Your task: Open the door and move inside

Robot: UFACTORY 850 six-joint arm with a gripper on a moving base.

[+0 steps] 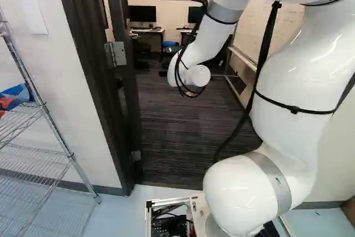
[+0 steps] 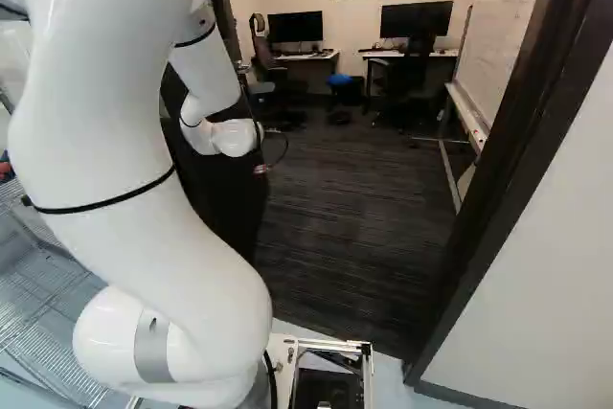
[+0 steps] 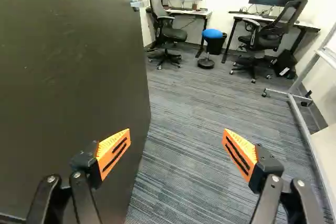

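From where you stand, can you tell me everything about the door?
The door is dark, smooth-looking and flat, perhaps painted wood or metal. It stands upright and open into the room, hung on silvery metal hinges. A small silvery handle is by its free edge. One finger of my open gripper is in front of it; I can't tell if they touch.
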